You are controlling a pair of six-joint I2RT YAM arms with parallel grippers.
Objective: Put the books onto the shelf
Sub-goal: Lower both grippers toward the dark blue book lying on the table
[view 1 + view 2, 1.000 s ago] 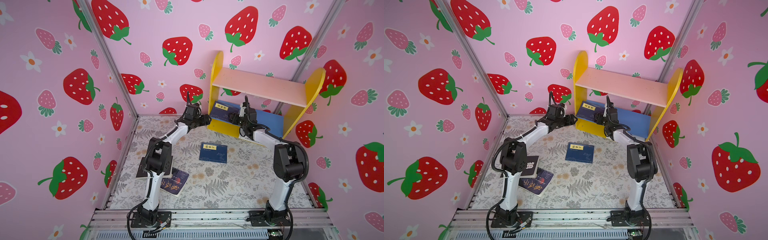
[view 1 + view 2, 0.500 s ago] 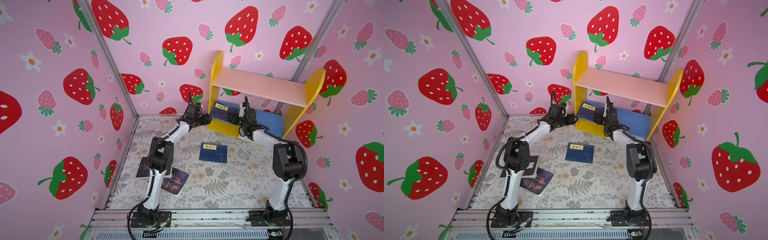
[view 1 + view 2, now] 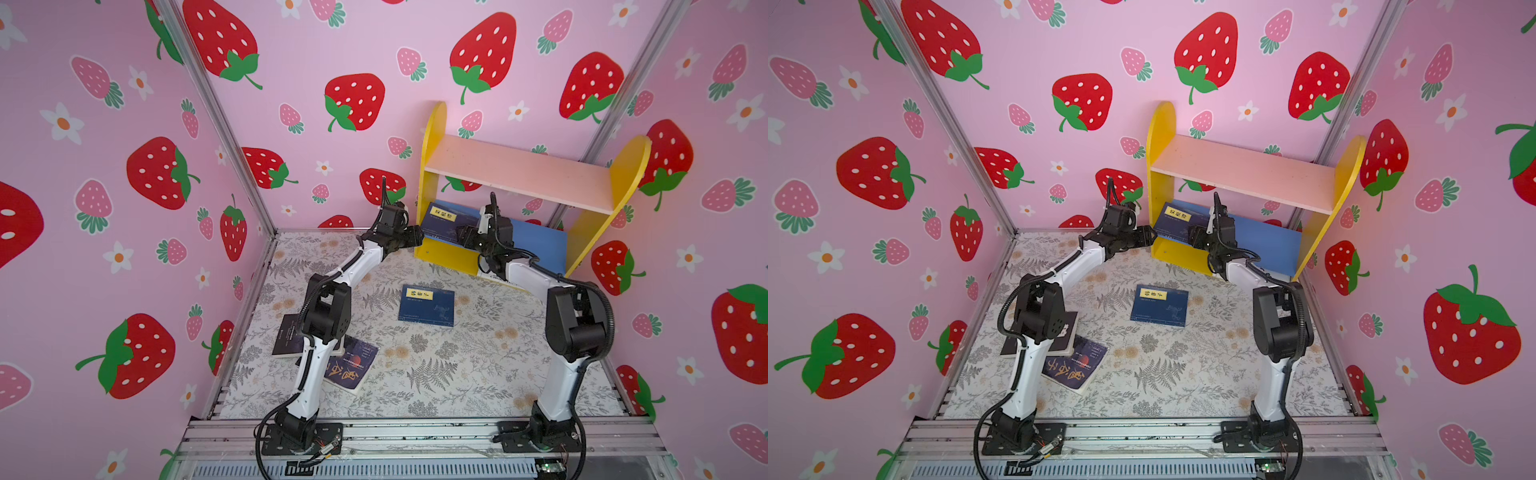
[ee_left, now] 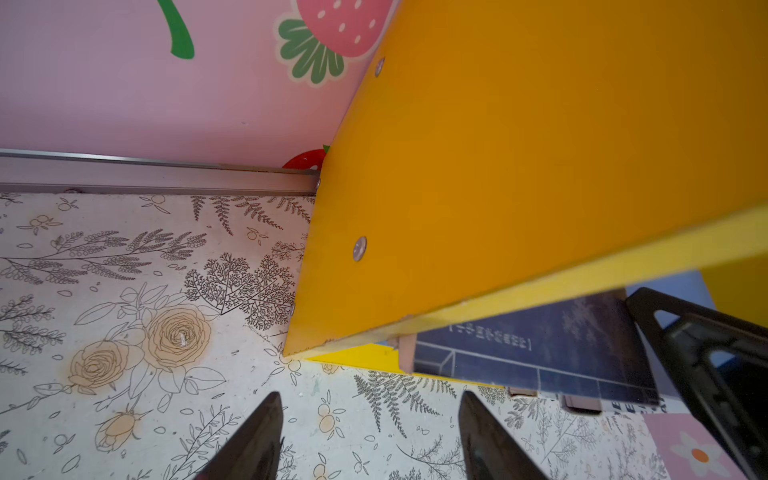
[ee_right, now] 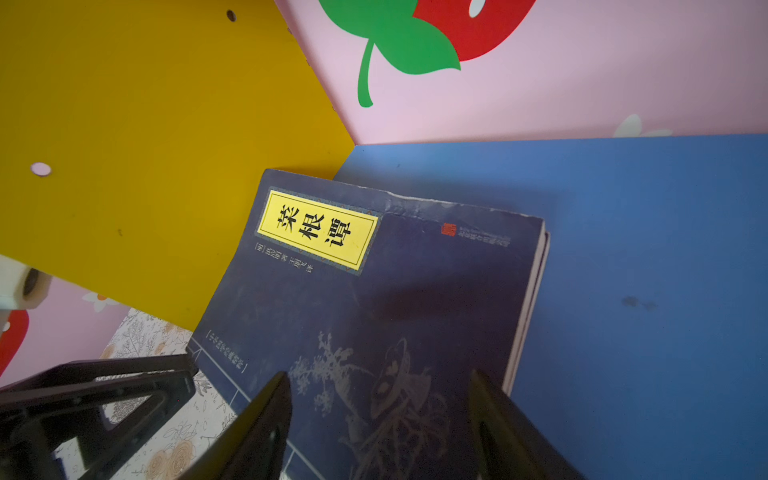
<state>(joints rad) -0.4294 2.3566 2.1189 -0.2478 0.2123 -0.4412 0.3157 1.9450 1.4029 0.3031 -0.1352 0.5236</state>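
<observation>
The left gripper is released. Its two dark fingertips are spread above the floral-printed mat with nothing between them, just outside the yellow round-topped side panel of the small wooden shelf. The right gripper is released too, jaws apart over the cover of a thin navy book with a yellow title label, not clamping it. That book lies on the blue lower board, close along the yellow panel and sticking out past the shelf's front edge.

In both top views the two grippers face each other right of centre, at the shelf's lower left corner. A second navy book with a yellow label lies flat on the mat at mid-frame. At lower left, partly hidden under the left arm, lie a dark book with big golden characters and another dark book.
</observation>
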